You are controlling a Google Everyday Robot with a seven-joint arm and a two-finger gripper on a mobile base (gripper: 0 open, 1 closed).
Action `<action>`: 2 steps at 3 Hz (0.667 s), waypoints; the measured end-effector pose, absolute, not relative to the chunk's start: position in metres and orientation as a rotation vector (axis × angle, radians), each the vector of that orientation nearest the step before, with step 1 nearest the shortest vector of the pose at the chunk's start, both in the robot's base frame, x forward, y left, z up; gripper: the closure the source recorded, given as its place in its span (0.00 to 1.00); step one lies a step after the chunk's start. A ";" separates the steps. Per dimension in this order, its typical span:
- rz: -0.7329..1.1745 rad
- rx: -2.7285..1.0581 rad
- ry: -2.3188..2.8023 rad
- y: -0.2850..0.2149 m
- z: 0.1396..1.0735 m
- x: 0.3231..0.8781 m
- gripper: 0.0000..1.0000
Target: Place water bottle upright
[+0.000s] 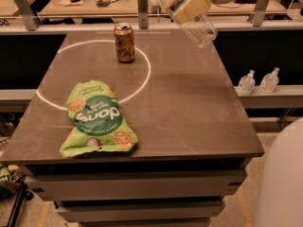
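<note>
The water bottle (199, 25) is a clear ribbed plastic bottle with a red-blue label band near its upper end. It hangs tilted in the air above the back right part of the dark table (189, 103), its base pointing down to the right. My gripper (191, 6) is at the top of the view, shut on the bottle around its middle, with a pale yellow finger pad (189, 7) across it. The bottle's cap end is at the top edge and hard to make out.
A brown soda can (124, 42) stands upright at the back, just inside a white circle line (144, 74). A green snack bag (97, 119) lies at the front left. Two small pump-top sanitizer bottles (258, 82) stand on a ledge to the right. My white robot body (284, 183) fills the lower right corner.
</note>
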State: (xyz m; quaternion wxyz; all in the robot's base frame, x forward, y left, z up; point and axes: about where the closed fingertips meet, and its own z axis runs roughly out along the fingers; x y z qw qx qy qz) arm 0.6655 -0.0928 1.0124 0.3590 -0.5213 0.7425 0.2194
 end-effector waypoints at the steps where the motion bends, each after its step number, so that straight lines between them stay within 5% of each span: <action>1: 0.741 -1.298 1.720 -0.086 1.034 0.660 1.00; 2: 0.780 -1.298 1.690 -0.078 1.038 0.657 1.00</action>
